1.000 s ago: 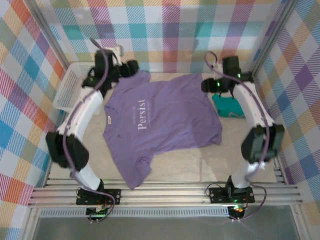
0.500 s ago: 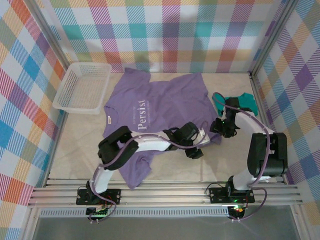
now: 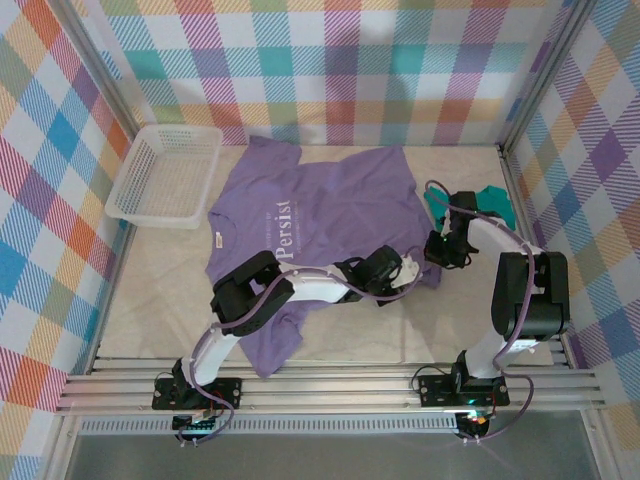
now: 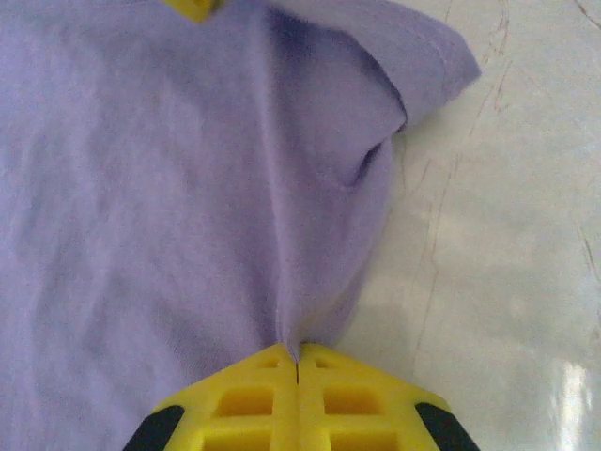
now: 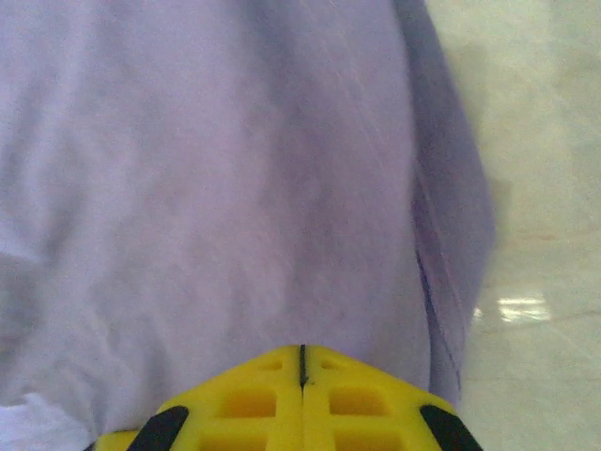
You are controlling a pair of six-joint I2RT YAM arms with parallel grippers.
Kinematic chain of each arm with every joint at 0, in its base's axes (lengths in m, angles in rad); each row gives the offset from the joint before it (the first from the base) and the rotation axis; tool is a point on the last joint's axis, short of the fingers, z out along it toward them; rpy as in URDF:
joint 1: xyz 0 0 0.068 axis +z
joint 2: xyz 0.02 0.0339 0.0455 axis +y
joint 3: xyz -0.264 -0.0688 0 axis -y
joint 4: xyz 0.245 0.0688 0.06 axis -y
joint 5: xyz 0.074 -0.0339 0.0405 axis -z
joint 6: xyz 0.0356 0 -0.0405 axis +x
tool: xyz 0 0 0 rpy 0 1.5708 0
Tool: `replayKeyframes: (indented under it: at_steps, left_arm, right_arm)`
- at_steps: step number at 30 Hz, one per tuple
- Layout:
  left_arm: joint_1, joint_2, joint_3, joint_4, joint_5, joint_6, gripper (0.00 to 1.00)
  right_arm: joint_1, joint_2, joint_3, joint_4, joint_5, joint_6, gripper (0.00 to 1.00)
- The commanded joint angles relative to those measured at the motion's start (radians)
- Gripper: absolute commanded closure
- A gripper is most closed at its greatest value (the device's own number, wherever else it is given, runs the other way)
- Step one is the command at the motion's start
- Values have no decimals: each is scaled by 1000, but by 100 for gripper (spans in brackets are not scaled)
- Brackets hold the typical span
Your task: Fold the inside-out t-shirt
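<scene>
A: Marble-patterned table (image 3: 150, 300) is covered centrally by the inside-out t-shirt (image 3: 330, 215); how is it laid?
B: Collar left, hem right; nothing is seen in the basket (image 3: 130, 205). Near side edge is clamped by the left gripper (image 4: 297, 349); right gripper (image 5: 301, 349) is closed over flat cloth beside the hem

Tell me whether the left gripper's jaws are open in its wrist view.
No, the left gripper is shut, pinching a t-shirt fold.

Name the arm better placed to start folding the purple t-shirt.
Left, probably: the left fingers are shut on a raised ridge of t-shirt beside its edge; the right fingers are shut over flat cloth, grip unclear.
</scene>
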Motion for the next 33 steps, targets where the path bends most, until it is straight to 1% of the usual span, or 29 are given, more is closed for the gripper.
replayKeyframes:
  at_steps: [1,3,5,6,9,11,12,14,16,19,21,23,24,27,29,31,33]
  left_arm:
    - [87,-140,-135,-17,115,-136,100]
    - [134,-194,-201,0,228,-225,100]
    - [167,-214,-226,-10,298,-289,100]
    - [172,-214,-223,-23,316,-305,100]
    - [178,-198,-212,-36,347,-355,100]
    - [185,-181,-207,-22,373,-389,100]
    - [187,-177,-204,-18,383,-401,100]
    - [188,-170,-198,-18,407,-414,100]
    - [188,-169,-192,-26,419,-415,100]
    - [189,-169,-189,-29,428,-415,100]
    - [189,-169,-188,-29,434,-415,100]
    - [193,-174,-189,-29,450,-422,100]
    - [196,-180,-192,-26,456,-427,100]
    - [222,-211,-225,4,487,-457,100]
    - [248,-230,-252,27,506,-484,100]
    - [270,-245,-273,41,522,-500,100]
    - [288,-253,-288,46,537,-508,100]
  right_arm:
    - [15,-7,58,9,-142,-68,99]
    - [22,30,100,-2,-134,-74,100]
    - [46,79,167,-57,-74,-76,100]
    - [72,79,175,-66,-52,-82,99]
    - [144,-8,100,-51,-28,-58,85]
    - [179,-105,-14,-17,-36,-5,71]
    - [194,-146,-60,-6,-40,22,66]
    - [238,-210,-156,22,-52,80,59]
    - [281,-238,-219,58,-64,142,53]
    - [308,-223,-286,137,-45,210,45]
    - [310,-181,-297,174,-31,229,42]
    - [310,-122,-275,171,2,224,44]
    - [310,-101,-256,154,23,212,48]
    - [294,-82,-179,91,116,164,69]
    - [269,-87,-138,85,124,140,79]
    - [254,-69,-82,74,142,103,85]
    - [246,-22,-4,30,182,58,88]
